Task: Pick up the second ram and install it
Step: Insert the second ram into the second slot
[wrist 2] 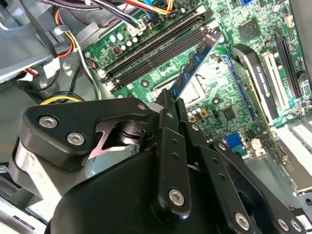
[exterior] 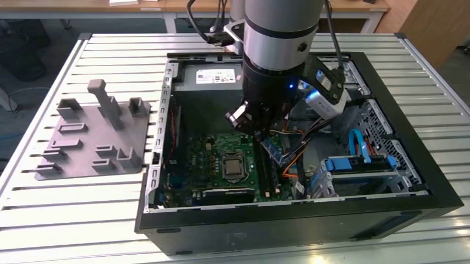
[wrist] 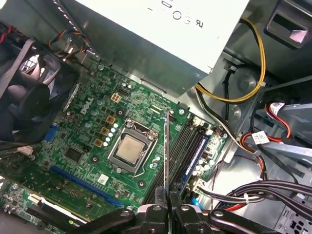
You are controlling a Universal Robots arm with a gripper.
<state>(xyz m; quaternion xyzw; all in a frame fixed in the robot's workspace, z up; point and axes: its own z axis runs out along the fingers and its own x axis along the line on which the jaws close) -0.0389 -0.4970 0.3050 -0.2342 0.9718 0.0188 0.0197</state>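
Pinching the second ram (wrist 2: 195, 63), a long thin blue memory stick with black chips, the black metal gripper (wrist: 168, 207) is holding it clamped between its fingers. In the exterior view, a white slatted metal table (exterior: 44, 209) is carrying everything. An open black computer case (exterior: 294, 220) is lying on it, and the silver-and-black robot arm (exterior: 283, 33) is reaching down into that case. A grey plastic tray with upright pegs (exterior: 81, 168) is sitting on the table just beside the case, toward the exterior view's left. Inside the case, a large green motherboard (exterior: 198, 159) is lying flat, with a grey box-shaped power supply (exterior: 209, 77) next to it. A round black fan (wrist: 29, 97) is standing at the board's edge. A square silver socket (wrist: 129, 151) is sitting mid-board, near a row of long black memory slots (wrist: 181, 146). The held stick is hanging over the board between socket and slots, not seated in any slot.
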